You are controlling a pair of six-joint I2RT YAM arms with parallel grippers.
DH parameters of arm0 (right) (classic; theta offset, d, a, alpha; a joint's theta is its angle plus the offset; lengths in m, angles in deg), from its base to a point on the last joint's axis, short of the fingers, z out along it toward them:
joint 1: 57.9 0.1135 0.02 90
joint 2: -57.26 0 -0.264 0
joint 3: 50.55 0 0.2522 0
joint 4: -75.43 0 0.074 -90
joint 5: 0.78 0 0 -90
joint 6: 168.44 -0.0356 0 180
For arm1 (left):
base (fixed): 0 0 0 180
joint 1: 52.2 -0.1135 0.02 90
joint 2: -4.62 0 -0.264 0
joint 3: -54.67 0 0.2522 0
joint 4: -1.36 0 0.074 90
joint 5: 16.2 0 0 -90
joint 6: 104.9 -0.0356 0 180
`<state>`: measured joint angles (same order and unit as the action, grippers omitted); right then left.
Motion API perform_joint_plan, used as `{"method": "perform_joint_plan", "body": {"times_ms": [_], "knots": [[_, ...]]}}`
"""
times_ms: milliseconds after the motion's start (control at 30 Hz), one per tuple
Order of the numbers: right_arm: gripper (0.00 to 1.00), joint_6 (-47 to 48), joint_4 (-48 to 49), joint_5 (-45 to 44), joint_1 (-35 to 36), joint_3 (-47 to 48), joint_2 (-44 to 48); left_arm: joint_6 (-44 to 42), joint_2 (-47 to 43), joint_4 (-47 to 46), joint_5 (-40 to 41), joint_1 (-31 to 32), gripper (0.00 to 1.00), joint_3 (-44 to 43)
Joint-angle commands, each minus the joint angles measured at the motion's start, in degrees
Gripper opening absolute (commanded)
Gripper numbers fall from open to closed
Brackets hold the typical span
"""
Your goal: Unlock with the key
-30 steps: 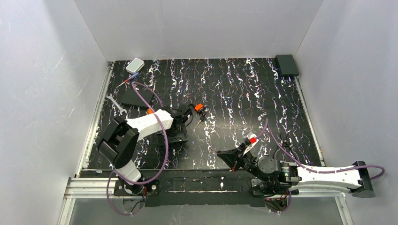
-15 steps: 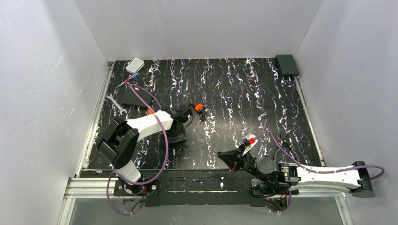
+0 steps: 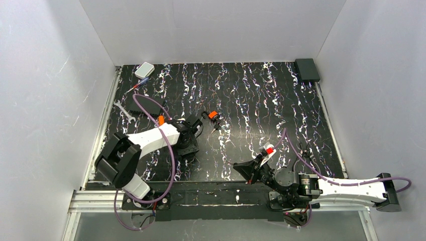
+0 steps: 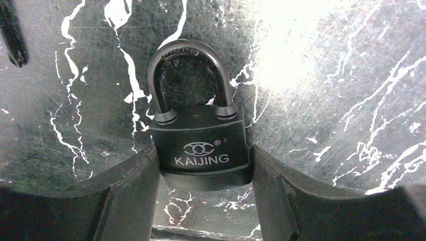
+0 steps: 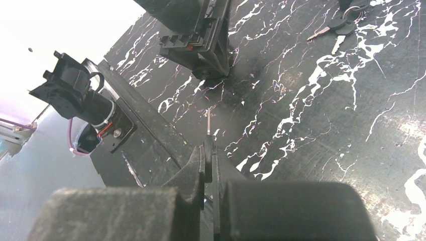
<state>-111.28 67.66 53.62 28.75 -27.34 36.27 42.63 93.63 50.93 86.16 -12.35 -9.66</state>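
Left arm, elbow folded, points toward 2 o'clock; the left pincer [image 4: 203, 165] clamps the padlock [image 4: 201, 143] body. At the 6 o'clock edge of the surface [image 3: 251, 100], the right pincer [image 5: 208, 150], aimed toward 10 o'clock, pinches the key [image 5: 208, 120].

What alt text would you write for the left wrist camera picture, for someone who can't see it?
A dark padlock stamped KAIJING, shackle closed, lies on a black table with white marbling. The left arm's jaws sit against both sides of its body.
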Motion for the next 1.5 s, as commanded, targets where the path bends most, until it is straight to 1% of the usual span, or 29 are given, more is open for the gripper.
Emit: {"method": "perform_joint_plan", "body": {"times_ms": [0,133,400,500,600,667,767,833,1000,1133,1200,1333,1467], "knots": [[0.01,-0.73,2.76,-0.47,0.27,0.57,-0.26,0.04,-7.15,-5.04,-1.59,-0.18,0.0,3.61],[0.01,-1.36,4.81,-0.67,0.27,0.5,-2.14,2.11,-13.04,-8.23,-3.42,-0.09,0.0,6.76],[0.01,-2.24,11.99,0.25,0.27,-0.01,-7.17,7.13,-24.1,-16.28,-7.22,-0.04,0.0,14.51],[0.01,-2.55,13.26,0.46,0.27,0.35,-8.96,10.5,-27.79,-21.83,-8.89,-0.04,0.0,18.88],[0.01,-2.97,14.45,0.56,0.27,0.41,-10.4,14.19,-29.37,-27.5,-10.92,-0.09,0.0,22.82],[0.01,-3.39,15.09,0.68,0.27,0.39,-11.14,15.79,-29.26,-31.2,-12.29,-0.04,0.0,24.89],[0.01,-3.88,15.59,0.85,0.27,0.3,-12.02,16.02,-27.18,-32.16,-15.19,-0.05,0.0,25.15],[0.01,-4.14,15.85,0.92,0.27,0.23,-12.5,15.81,-25.79,-32.43,-15.6,-0.04,0.0,25.1],[0.01,-4.64,17.14,0.86,0.27,-0.09,-13.31,18.01,-24.59,-38.44,-16.73,0.01,0.0,27.8],[0.01,-6.42,19.12,-0.21,0.27,-0.91,-14.83,19.55,-22.81,-39.1,-17.35,0.13,0.0,27.52],[0.01,-8.06,20.61,-1.31,0.27,-1.54,-16.45,19.98,-21.68,-39.23,-17.46,0.27,0.0,27.05],[0.01,-15.16,22.32,-6.73,0.27,-2.93,-20.89,21.3,-20.05,-39.63,-17.37,0.38,0.0,26.37],[0.01,-19.42,27.85,-9.3,0.27,-4.41,-27.17,22.29,-18.52,-40.21,-17.67,0.54,0.0,25.96]]}}
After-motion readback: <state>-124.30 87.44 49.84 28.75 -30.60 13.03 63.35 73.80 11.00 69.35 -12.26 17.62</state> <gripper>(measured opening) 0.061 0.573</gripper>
